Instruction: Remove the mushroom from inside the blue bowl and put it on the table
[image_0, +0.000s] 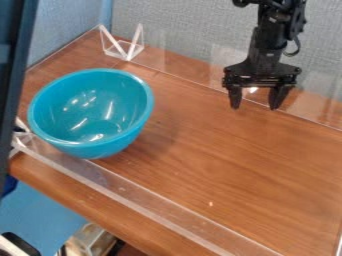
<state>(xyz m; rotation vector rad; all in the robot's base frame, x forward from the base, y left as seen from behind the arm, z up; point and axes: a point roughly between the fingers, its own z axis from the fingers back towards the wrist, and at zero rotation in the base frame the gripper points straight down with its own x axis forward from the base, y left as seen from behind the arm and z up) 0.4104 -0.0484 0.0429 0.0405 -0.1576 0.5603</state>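
Blue bowl (91, 113) on the bench (201, 150), close to the left edge and just behind the clear front wall (120, 192). Wide, deep and shiny. Inside, only bright spots of light. No mushroom to see in there, and none to see on the bare wood either. Maybe hidden under the near rim, maybe too small to make out. Hard to tell.

Black jaws at the far edge of the bench, toward the right corner, well apart from the bowl. Spread wide open, pointing straight down, holding nothing. Hanging from the dark arm (277, 30), with the tips low over the wood. Touching it or not: cannot tell.

Little clear stand (124, 43) in the far left corner, out of the way.

Step in hand, as a guess: the pick not yet made, since the jaws sit empty and far from the bowl. Could also be the very end of the job, with the bowl looking bare, but with no mushroom in sight on the bench, no way to be sure.

For the next move, if the mushroom does sit in the bowl: lift up first, then cross toward the left edge until right above the bowl. Go down slowly past the tall rim without bumping it. Keep the jaws wide until around the mushroom, then squeeze softly.
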